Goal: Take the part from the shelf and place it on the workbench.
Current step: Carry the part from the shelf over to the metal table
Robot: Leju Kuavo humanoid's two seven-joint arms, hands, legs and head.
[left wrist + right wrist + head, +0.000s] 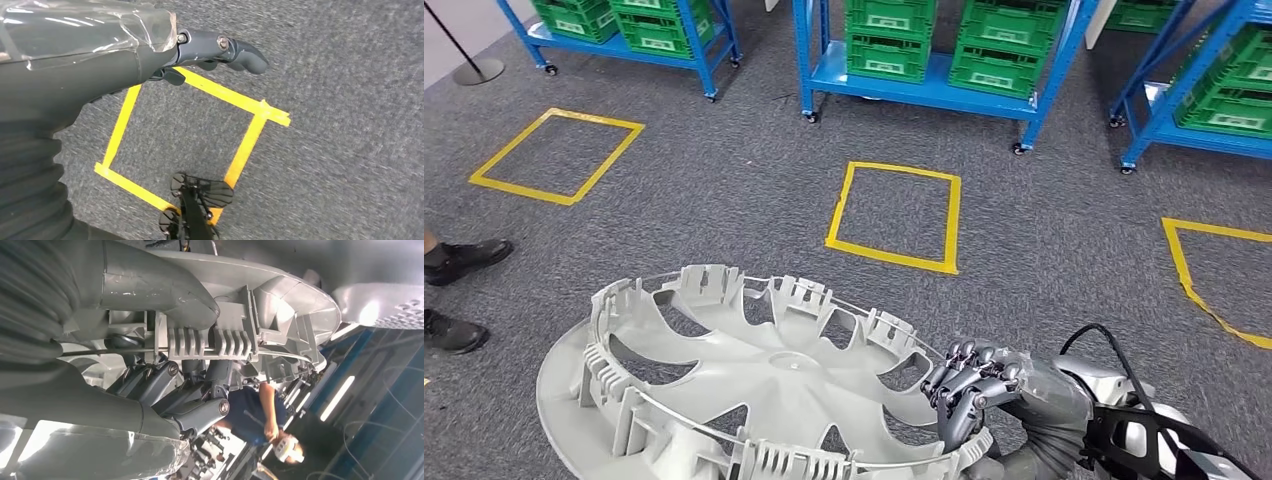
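Now right hand (969,392) grips grey wheel cover (754,390) rim; left hand (150,55) fingers curled, holding nothing.

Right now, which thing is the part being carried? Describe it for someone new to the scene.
Over the grey carpet marked with yellow tape squares, low in the head view, is the wheel cover. It is a pale grey disc with curved spokes and clipped rim tabs, gripped at its edge by the right hand.

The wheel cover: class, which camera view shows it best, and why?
The head view: the wheel cover shows nearly whole, ribbed side up, with the right hand gripping its rim. The right wrist view gives a close slice of rim and clips. The left wrist view looks at carpet and yellow tape.
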